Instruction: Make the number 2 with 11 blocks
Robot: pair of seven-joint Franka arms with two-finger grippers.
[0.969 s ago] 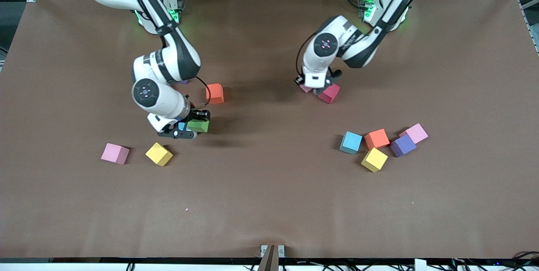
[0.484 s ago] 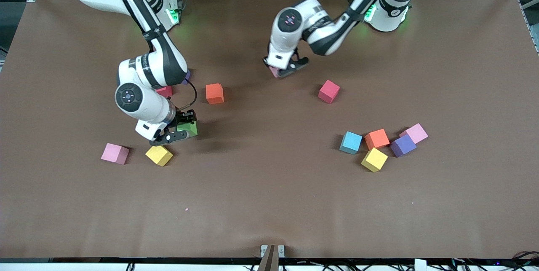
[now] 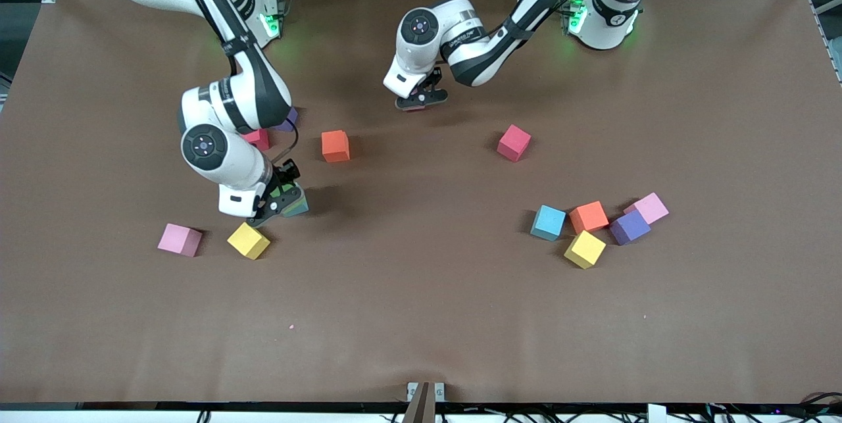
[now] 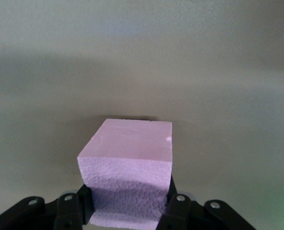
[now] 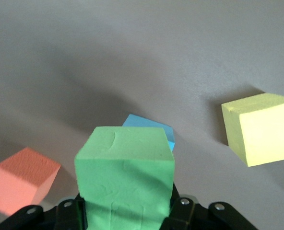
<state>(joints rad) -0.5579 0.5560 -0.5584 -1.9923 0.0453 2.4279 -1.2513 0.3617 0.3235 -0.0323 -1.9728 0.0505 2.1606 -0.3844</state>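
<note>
We see the left gripper (image 3: 416, 99) clamped on a pink cube (image 4: 128, 168) and the right gripper (image 3: 279, 201) clamped on a green cube (image 5: 124, 178), both above the table (image 3: 421, 318).

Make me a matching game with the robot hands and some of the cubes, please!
Things:
1. left gripper
2. right gripper
3. purple cube
4. red cube

Places or states:
A. lies alone on the table, nothing touching it
B. shut on the green cube
C. sits in the cluster with a yellow cube, an orange cube and a pink cube
D. shut on a pink cube

Pairs: 1-D, 2-B, 3-C, 4-A
</note>
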